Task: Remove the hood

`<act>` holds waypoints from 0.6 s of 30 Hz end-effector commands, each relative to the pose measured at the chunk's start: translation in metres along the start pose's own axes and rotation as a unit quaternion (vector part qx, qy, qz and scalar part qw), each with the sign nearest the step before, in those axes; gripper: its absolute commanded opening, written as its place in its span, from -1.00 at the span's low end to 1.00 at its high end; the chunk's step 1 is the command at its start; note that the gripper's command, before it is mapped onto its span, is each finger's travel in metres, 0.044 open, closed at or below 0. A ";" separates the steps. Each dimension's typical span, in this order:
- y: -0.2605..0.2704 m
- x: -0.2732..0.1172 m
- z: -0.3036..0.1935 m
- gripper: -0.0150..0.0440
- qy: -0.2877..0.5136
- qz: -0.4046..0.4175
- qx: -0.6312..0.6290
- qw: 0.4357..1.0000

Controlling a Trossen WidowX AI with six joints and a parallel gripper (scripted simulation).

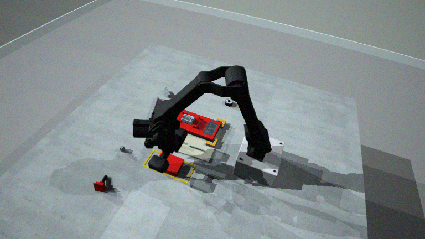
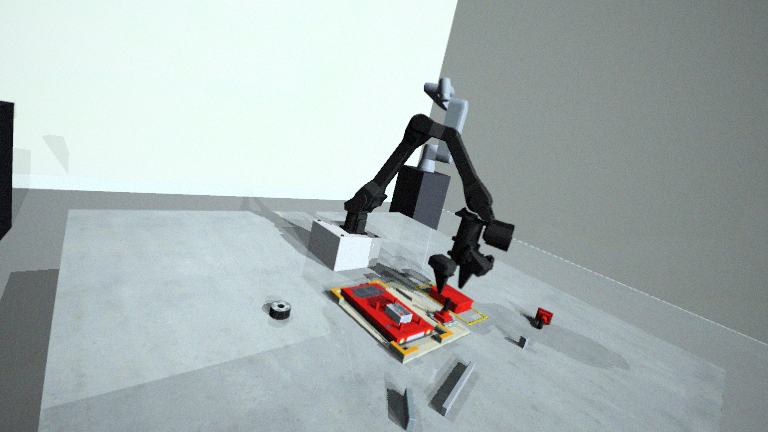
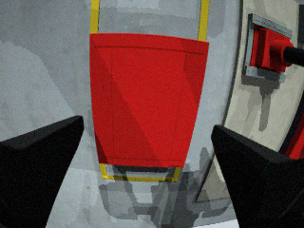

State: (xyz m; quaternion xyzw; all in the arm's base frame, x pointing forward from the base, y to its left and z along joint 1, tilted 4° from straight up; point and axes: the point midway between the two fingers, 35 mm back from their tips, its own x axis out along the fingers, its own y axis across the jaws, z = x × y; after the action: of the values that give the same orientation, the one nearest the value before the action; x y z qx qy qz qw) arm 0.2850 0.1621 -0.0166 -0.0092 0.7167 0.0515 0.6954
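Observation:
The red hood (image 1: 176, 165) (image 2: 459, 300) (image 3: 147, 100) lies in the marked area, a yellow outline (image 1: 191, 174) (image 2: 477, 320) (image 3: 205, 19). It appears to rest on the table; its underside is hidden. My gripper (image 2: 451, 289) (image 3: 148, 127) is open above and around the hood, with one fingertip off each long side. The wrist view shows a gap on both sides. One finger covers part of the hood in the top view. The red toy car (image 1: 200, 131) (image 2: 368, 305) sits beside the area with its grey engine block uncovered.
A beige board (image 1: 195, 151) (image 3: 233, 128) lies under and beside the car, bearing a red part with a black handle (image 2: 444, 315) (image 3: 273, 49) close to the hood. Another red part (image 1: 99, 186) (image 2: 543, 315), a small grey block (image 2: 523, 342), a wheel (image 1: 228, 102) (image 2: 280, 309) and grey strips (image 2: 457, 387) lie around.

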 end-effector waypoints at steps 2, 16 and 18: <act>0.002 -0.052 0.004 1.00 -0.015 0.006 -0.003 1.000; 0.002 -0.052 0.004 1.00 -0.015 0.006 -0.003 1.000; 0.002 -0.052 0.004 1.00 -0.015 0.006 -0.003 1.000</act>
State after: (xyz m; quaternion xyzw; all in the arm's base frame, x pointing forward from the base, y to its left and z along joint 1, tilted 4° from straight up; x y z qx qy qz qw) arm 0.2901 0.1610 0.0339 -0.0045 0.7071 0.0558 0.7048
